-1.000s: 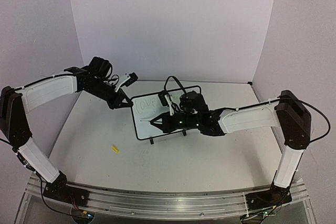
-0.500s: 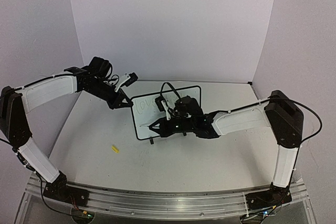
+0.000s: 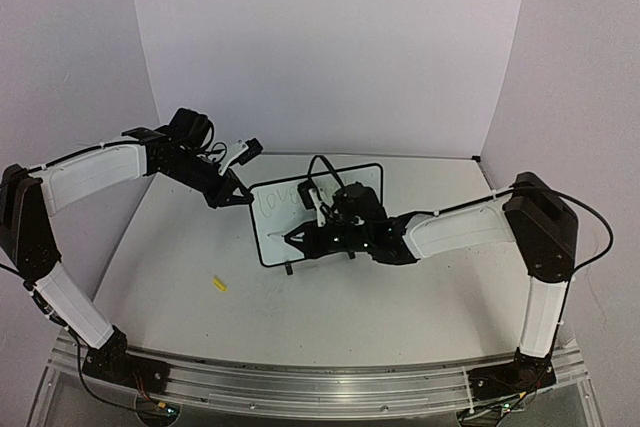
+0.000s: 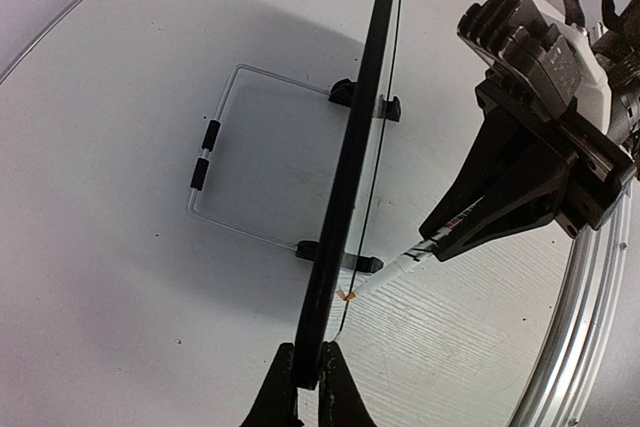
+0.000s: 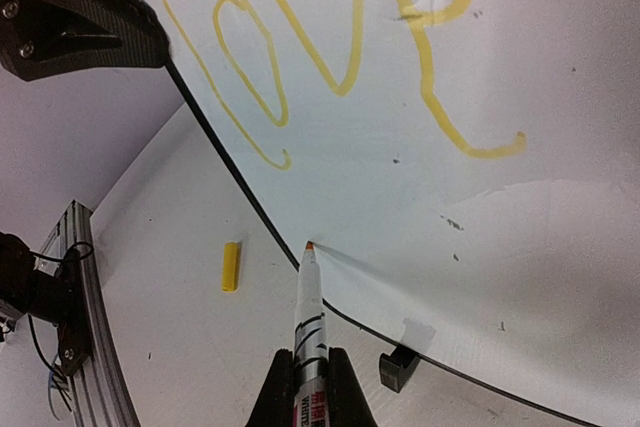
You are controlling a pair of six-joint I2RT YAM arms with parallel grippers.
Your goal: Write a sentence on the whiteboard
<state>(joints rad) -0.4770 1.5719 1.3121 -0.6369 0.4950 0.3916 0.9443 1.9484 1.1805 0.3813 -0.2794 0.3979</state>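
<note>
White tabletop [image 3: 180, 277] under the black-framed whiteboard [image 5: 560, 147] — yellow lettering [image 5: 330, 57] reads "love". My left fingers [image 4: 272, 405] pinch its edge; my right fingers [image 5: 270, 402] grip a marker [image 5: 308, 317].

Small white whiteboard [image 3: 272, 235], thin black rounded frame, standing near-upright on two black feet, mid-table [image 3: 300, 317] toward the back edge, sentence [image 5: 303, 32] only begun, yellow "love" at its top-left corner

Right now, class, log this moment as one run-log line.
left fingers: shut on whiteboard edge | right fingers: shut on marker | tip: at lower frame | sentence: begins "love" | cap: on table
</note>
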